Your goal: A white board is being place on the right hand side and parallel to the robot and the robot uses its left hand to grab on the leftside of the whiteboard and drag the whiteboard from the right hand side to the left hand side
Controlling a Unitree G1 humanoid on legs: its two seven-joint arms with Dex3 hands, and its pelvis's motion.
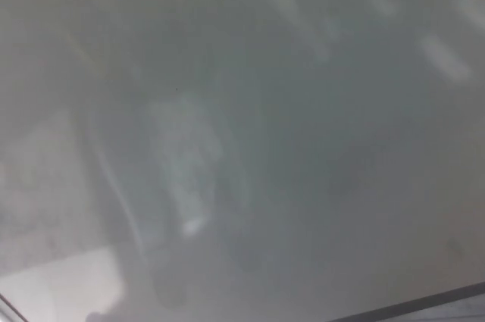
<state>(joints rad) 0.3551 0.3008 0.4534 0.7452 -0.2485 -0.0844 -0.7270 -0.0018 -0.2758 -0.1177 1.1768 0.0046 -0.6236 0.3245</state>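
Whiteboard (303, 148) filling nearly the whole head view, very close to the camera, glossy grey-white surface with only dim, blurred reflections on it. Dark frame edge (424, 305) running as a slanted strip across the near right corner; a second short sliver of dark edge at the near left corner. Paler patch low on the left, too smeared to identify. No robot hand in sight, neither left nor right, so impossible to tell whether either is open, closed or gripping the board's left side.

Judged from the task: somewhere in the drag, or just ahead of it, with the board so near that nothing else shows. Progress from right to left not readable from this view.

For doing the step well: left hand clamped firmly on the left side of the frame, not on the slick face; pull steady and level toward the left, keeping the board parallel to the body; no twisting, which could swing the far end round; slow enough to avoid the grip slipping off the smooth surface.

Containers: none visible, nothing holding anything.
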